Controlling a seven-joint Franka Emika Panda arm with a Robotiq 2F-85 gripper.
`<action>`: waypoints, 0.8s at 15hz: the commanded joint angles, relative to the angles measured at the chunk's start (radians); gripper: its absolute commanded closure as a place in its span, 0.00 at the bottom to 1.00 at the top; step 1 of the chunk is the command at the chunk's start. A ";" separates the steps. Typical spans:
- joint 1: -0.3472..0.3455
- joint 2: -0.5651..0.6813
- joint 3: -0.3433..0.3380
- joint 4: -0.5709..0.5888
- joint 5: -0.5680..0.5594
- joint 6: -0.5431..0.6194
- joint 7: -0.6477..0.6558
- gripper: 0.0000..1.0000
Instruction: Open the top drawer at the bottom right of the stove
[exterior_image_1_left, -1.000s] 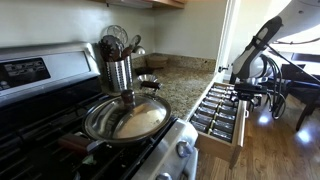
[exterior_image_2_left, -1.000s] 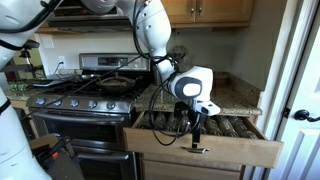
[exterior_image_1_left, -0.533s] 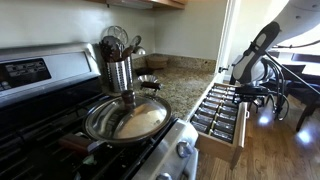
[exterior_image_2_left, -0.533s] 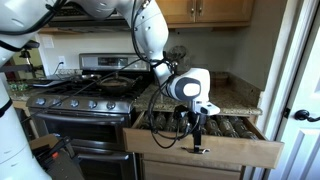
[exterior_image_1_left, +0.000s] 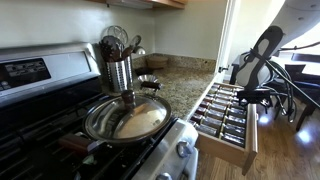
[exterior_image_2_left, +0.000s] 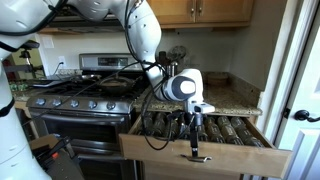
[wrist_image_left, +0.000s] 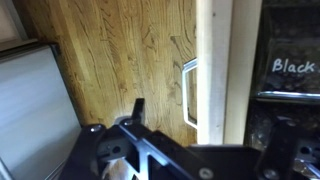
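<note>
The top drawer (exterior_image_2_left: 160, 155) stands pulled far out to the right of the stove (exterior_image_2_left: 80, 100), and rows of small dark jars show inside it. It also shows in the other exterior view (exterior_image_1_left: 247, 150), beside the stove (exterior_image_1_left: 30, 75). My gripper (exterior_image_2_left: 195, 150) hangs over the drawer's front edge at the middle. In the wrist view the gripper (wrist_image_left: 200, 125) is open and straddles the cream drawer front (wrist_image_left: 215, 60). One finger is outside near the metal handle (wrist_image_left: 188, 95); the other is hidden inside the drawer.
A steel pan (exterior_image_1_left: 125, 118) sits on the stove's near burner, with a utensil holder (exterior_image_1_left: 118, 70) behind it on the granite counter (exterior_image_1_left: 185, 85). Wood floor (wrist_image_left: 120, 50) lies below the drawer. A white door frame (exterior_image_2_left: 300, 90) stands close to the drawer's right end.
The drawer has slid further out of the cabinet. My gripper has moved outward with the drawer front.
</note>
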 joint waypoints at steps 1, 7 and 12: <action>0.058 -0.012 -0.074 -0.073 -0.101 -0.060 0.121 0.00; 0.082 -0.044 -0.112 -0.143 -0.214 -0.069 0.209 0.00; 0.089 -0.088 -0.118 -0.188 -0.259 -0.029 0.221 0.00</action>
